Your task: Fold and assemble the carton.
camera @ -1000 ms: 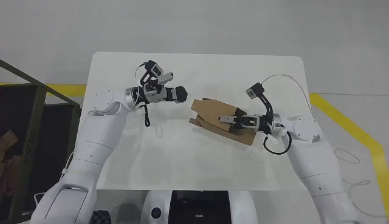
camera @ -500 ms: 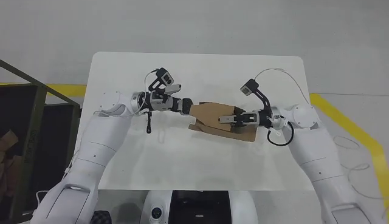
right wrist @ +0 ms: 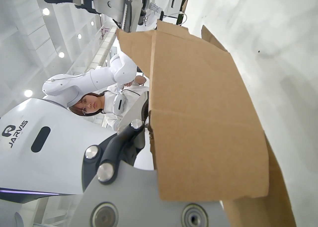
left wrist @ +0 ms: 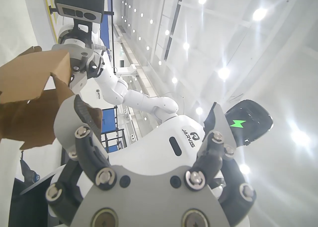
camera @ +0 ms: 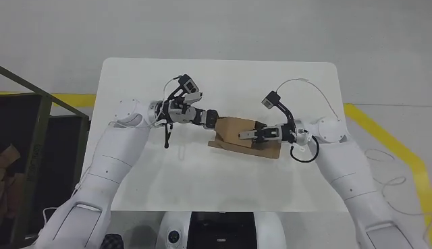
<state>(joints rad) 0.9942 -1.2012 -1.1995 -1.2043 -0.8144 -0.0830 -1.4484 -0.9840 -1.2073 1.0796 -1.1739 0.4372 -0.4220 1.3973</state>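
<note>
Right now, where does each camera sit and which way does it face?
Top: above the arms, looking down at the table; both arms meet at the carton.
Left wrist: on that wrist, facing up to the ceiling past the left gripper; right gripper beyond.
Right wrist: on that wrist, looking along the carton.
Shared: all show the carton.

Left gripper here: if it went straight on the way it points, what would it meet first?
The carton. The left gripper, open, points at its near end, with one finger right beside a cardboard edge; whether they touch is unclear.
</note>
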